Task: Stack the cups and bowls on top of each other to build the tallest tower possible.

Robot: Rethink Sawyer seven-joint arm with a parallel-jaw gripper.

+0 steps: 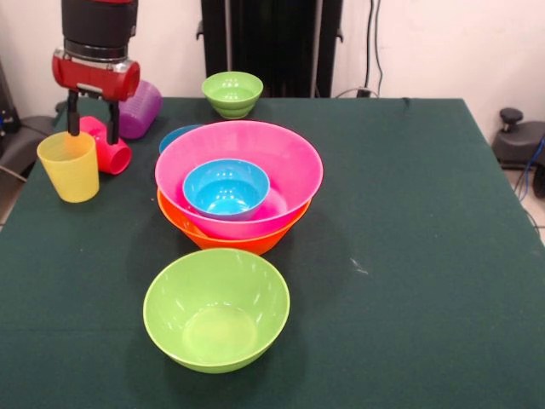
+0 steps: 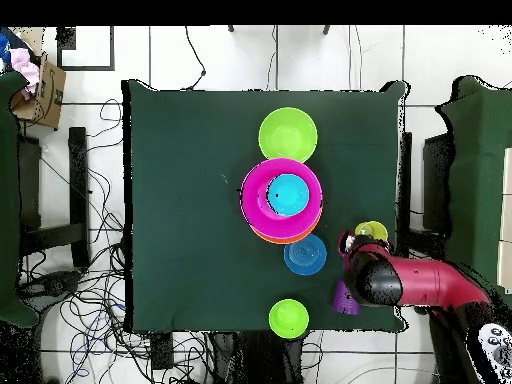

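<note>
- A green table (image 1: 426, 256) fills the front view; the robot's gripper (image 1: 92, 123) hangs in the upper left of the frame, its arm cut off by the top edge.
- The claw's two dark fingers (image 1: 74, 115) stand apart, one at the yellow cup's rim, the other in front of the red cup (image 1: 106, 145), which lies on its side. It looks as though they are not clamped on it, and their tips are in view.
- The yellow cup (image 1: 70, 166) stands upright at the left edge, just beside the red one.
- The purple cup (image 1: 140, 109) lies on its side behind the gripper, partly hidden by it.
- In the centre, the pink bowl (image 1: 243, 175) sits nested in the orange bowl (image 1: 230, 240), of which only a lower rim shows. A blue bowl (image 1: 226, 187) rests inside the pink one.
- A second blue bowl (image 1: 174, 136) peeks out behind the pink bowl's left side, mostly hidden.
- The medium green bowl (image 1: 216, 308) stands alone at the lower centre.
- The small green bowl (image 1: 232, 92) stands at the top centre, by the far table edge.
- In the overhead view, the red arm (image 2: 420, 282) enters from the lower right and covers the red cup almost entirely.
</note>
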